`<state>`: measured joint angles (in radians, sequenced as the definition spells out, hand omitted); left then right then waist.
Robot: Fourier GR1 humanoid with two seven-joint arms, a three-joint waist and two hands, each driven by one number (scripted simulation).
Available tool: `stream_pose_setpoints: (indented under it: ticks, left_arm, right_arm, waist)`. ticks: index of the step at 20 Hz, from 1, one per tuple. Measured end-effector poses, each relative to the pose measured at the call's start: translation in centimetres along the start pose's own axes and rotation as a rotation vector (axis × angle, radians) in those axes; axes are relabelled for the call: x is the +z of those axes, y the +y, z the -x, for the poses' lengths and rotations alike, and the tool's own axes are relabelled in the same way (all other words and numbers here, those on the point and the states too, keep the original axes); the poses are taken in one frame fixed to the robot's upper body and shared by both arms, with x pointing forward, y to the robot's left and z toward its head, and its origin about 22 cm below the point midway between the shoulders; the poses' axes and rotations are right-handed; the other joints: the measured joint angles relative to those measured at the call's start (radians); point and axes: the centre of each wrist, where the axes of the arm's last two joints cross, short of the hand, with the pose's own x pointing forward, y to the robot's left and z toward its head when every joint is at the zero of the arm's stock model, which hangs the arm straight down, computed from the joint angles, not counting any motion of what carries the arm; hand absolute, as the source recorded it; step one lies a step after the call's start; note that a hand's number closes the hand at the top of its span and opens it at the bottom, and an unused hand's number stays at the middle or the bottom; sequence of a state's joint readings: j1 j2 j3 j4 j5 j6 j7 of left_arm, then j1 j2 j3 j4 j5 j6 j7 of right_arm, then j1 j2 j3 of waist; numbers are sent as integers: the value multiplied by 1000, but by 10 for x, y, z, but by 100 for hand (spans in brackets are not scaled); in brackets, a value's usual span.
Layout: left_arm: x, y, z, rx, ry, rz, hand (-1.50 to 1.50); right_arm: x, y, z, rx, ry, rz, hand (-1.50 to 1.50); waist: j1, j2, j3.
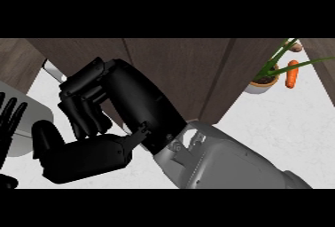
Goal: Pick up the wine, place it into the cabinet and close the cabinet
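Note:
The wine shows nowhere in the head view. My right hand (98,115) fills the middle, close to the camera, on its grey forearm (229,164) rising from the lower right. Its fingers (85,111) are curled towards the thumb (49,139), and nothing shows between them. The hand is in front of the dark wooden cabinet (183,66), beside a pale handle (53,71). Whether it touches the wood I cannot tell. My left hand (9,119) rests open at the left edge, fingers up.
A potted green plant (265,82) stands at the upper right on the white counter (281,128), with an orange carrot (292,74) beside it. A pale grey rounded object (29,119) lies behind the left hand.

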<state>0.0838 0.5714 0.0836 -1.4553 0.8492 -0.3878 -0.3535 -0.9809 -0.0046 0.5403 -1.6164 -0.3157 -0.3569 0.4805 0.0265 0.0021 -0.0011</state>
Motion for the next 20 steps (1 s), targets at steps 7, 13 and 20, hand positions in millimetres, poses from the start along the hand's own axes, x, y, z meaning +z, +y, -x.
stream_pose_setpoints:
  ticks: [7, 13, 20]
  left_arm:
    - [0, 5, 2, -14, -4, -13, -150]
    - [1, 11, 2, -11, -12, -16, -150]
    - [-3, 12, 1, -1, -5, -5, -150]
  right_arm:
    - [-16, -31, 29, -60, 49, 63, 150]
    - [-27, -58, 53, -35, 53, 93, 150]
    - [-34, -75, 66, -14, 32, 28, 150]
  waist:
    - [-13, -1, 1]
    - [-15, -7, 0]
    - [-7, -25, -2]
